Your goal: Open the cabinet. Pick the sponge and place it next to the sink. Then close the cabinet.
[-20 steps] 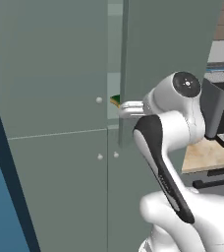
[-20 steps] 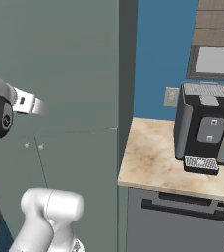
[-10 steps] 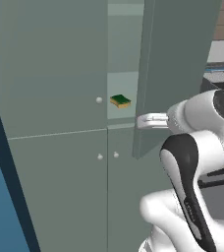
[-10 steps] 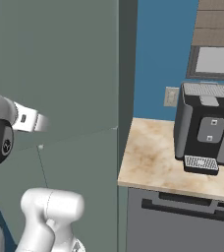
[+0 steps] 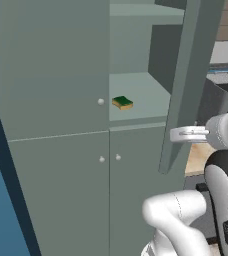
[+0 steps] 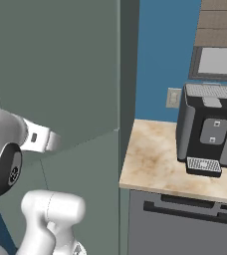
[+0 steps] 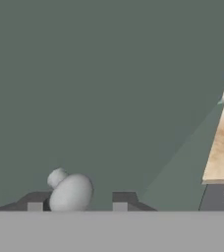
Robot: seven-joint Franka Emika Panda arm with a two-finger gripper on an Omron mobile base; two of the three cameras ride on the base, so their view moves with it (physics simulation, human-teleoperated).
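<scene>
**Upper right door stood open, sponge on the shelf**

The cabinet (image 5: pixel 51 75) had its upper right door (image 5: pixel 186 75) swung out toward the robot, edge-on in the left base view, and there on the pale shelf (image 5: pixel 141 97) inside sat the sponge (image 5: pixel 122 103), green layer up over the yellow body, close to the shelf's front left corner, just right of the closed upper left door's knob (image 5: pixel 100 101). Nothing touched it. Below, the two lower doors were shut, their small knobs (image 5: pixel 109 158) side by side at the seam.

The gripper (image 5: pixel 178 134) was at the lower part of the open door, reaching in from the right, well right of the sponge and nearer the robot than the shelf. In the hand view the door's round pale knob (image 7: pixel 70 191) sat between the two dark fingertips (image 7: pixel 124 199), the jaws standing open around it, with a clear gap to its right; whether the pads actually pressed the knob could not be told.

Over on the right, in the right base view, a dark coffee machine (image 6: pixel 210 132) stood on a beige stone counter (image 6: pixel 155 167) against the blue wall, with a dark grey dishwasher panel (image 6: pixel 185 219) beneath it.
</scene>
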